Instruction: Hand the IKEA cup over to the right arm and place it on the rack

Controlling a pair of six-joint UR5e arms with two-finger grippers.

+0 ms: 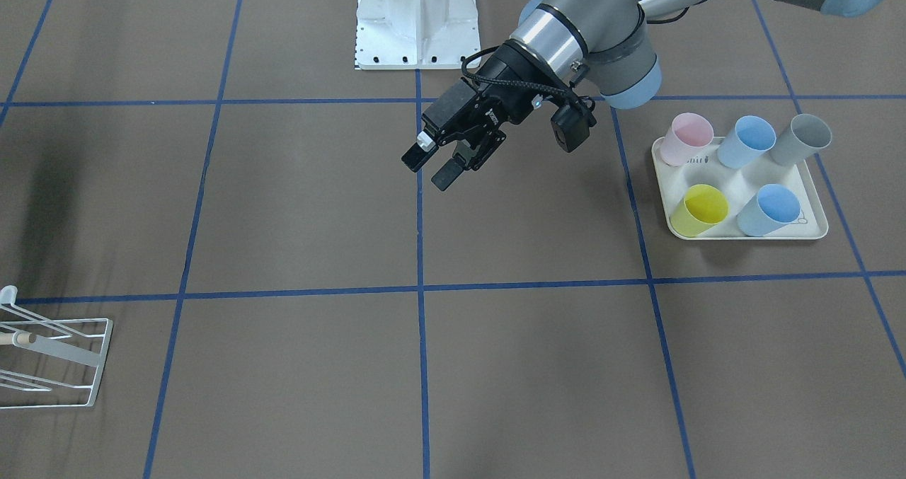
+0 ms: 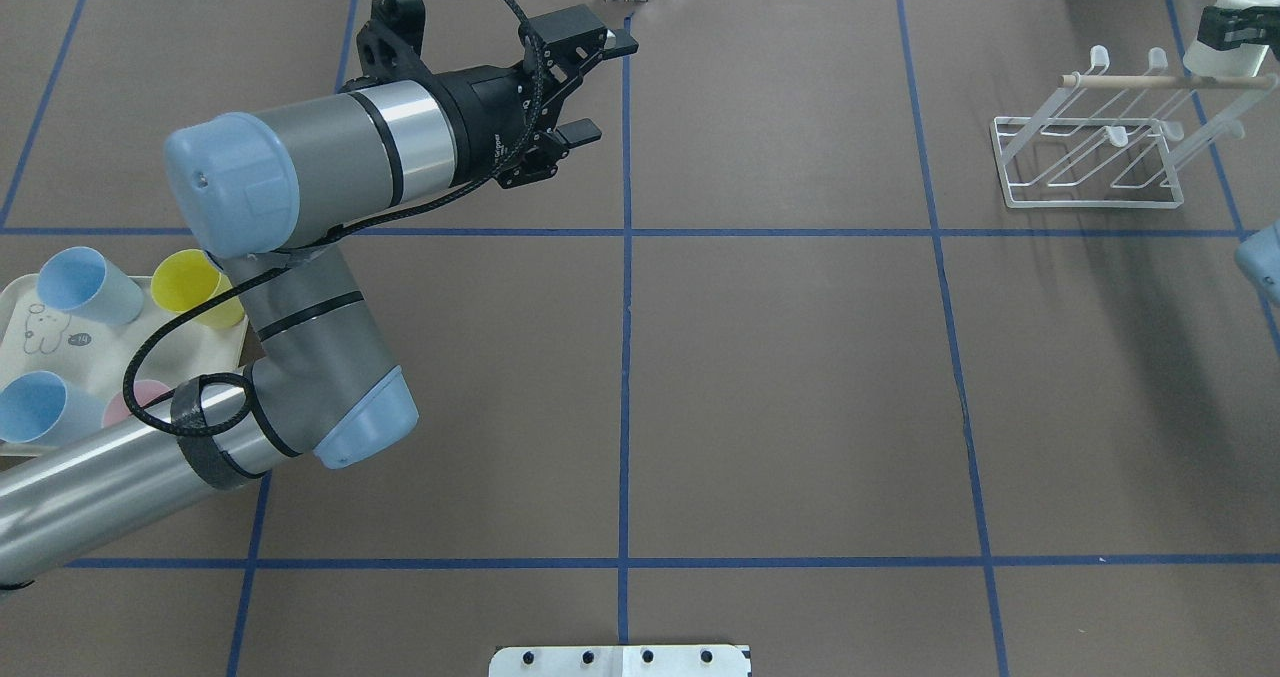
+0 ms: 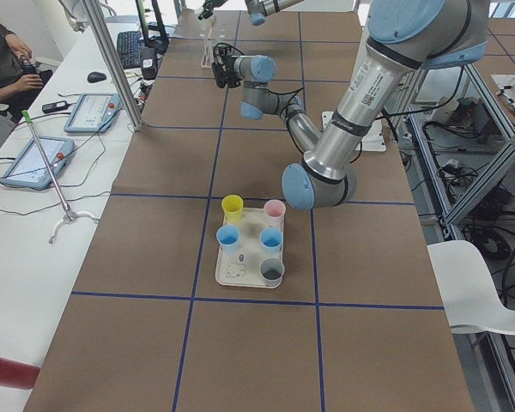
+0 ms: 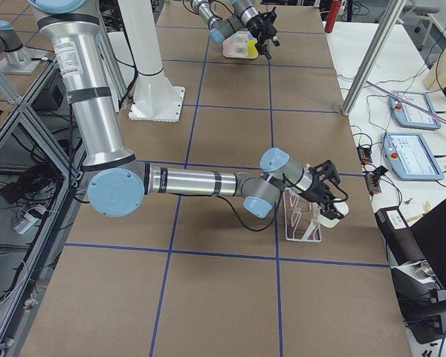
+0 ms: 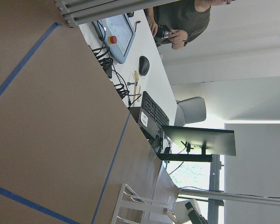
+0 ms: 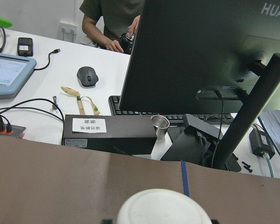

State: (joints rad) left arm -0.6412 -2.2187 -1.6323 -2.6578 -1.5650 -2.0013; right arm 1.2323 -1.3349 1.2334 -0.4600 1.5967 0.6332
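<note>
The white plastic cup [image 6: 163, 207] is round and plain. The right wrist view shows only one rounded end of it, low in the picture. It hangs above the table beside the small white wire rack [image 2: 1095, 204], at the far end of the rack's pale wooden dowel [image 2: 1150, 80]. I cannot tell whether it touches the dowel.

The right arm's black two-finger gripper [image 4: 328, 202] is pinched on this cup, one finger on each side.

The left arm's black gripper [image 1: 429, 170] is in the air, well apart from the rack, over the table's middle line. Its fingers are spread wide and hold nothing.

On the desk beyond the rack, a black monitor [image 6: 210, 56] carries the letters "HUAW", cut off by the picture's edge. A white label on a black box [image 6: 109, 133] under the monitor has Chinese writing on it.
</note>
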